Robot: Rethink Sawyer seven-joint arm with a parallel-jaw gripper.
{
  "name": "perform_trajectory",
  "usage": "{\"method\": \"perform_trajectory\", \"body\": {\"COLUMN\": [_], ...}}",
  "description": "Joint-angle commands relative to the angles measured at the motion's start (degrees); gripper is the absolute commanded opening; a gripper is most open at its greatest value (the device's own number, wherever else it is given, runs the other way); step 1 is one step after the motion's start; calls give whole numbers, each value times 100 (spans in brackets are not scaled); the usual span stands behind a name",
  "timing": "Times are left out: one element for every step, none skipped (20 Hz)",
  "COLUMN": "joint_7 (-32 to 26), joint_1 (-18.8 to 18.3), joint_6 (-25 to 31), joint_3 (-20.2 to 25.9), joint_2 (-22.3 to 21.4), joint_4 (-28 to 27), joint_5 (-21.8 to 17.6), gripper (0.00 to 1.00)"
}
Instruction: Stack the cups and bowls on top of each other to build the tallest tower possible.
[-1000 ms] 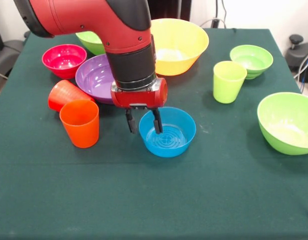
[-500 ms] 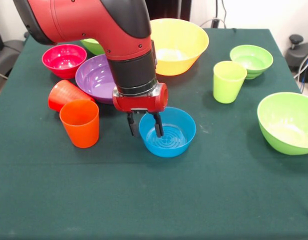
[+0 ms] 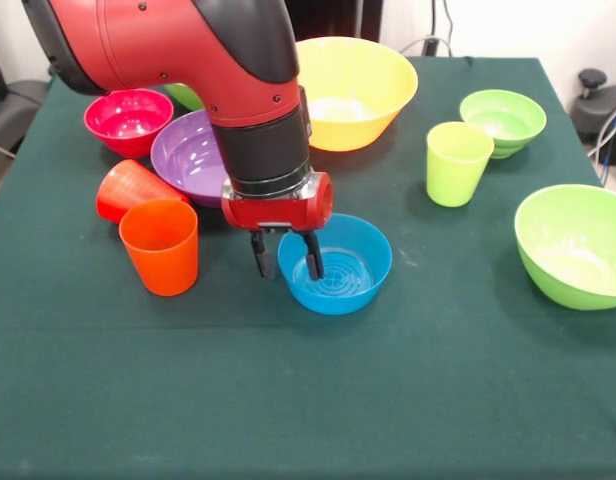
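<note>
My gripper (image 3: 288, 260) is open and low over the blue bowl (image 3: 353, 270). One finger hangs outside the bowl's left rim and the other inside it. Left of it an orange cup (image 3: 160, 245) stands upright. A red cup (image 3: 123, 188) lies on its side against the purple bowl (image 3: 183, 155). A magenta bowl (image 3: 128, 120) and the yellow bowl (image 3: 388, 100) sit further back. A lime green cup (image 3: 456, 162) stands at the right, between a small lime green bowl (image 3: 503, 120) and a large one (image 3: 573, 245). No tower is in view.
Another lime green bowl (image 3: 186, 97) shows partly behind the arm at the back. The dark green cloth (image 3: 308, 400) covers the table. A black object (image 3: 598, 100) sits off the table's right edge.
The gripper has sunk a little lower onto the blue bowl's left rim, and its fingers have drawn slightly closer together. Cups and bowls have not moved.
</note>
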Motion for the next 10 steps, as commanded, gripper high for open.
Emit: {"method": "perform_trajectory", "body": {"joint_7": [-975,-978,-978,-983,-998,-1004,-1008,-1021,-1023,-1028], "joint_1": [94,99,103,112,115,122,130,137,141,145], "joint_6": [595,600,607,620,641,653,666,670,676,693], "joint_3": [-274,-278,-281,-285,-281,-284,-287,-294,-298,-299], "joint_2": [12,14,13,7,5,-3,-12,-22,-29,-33], "joint_4": [-414,-424,-427,-437,-450,-457,-463,-471,-474,-485], "joint_5": [-494,-497,-497,-499,-496,-499,-500,-513,-514,-509], "gripper": [100,100,100,100,100,100,100,100,100,100]}}
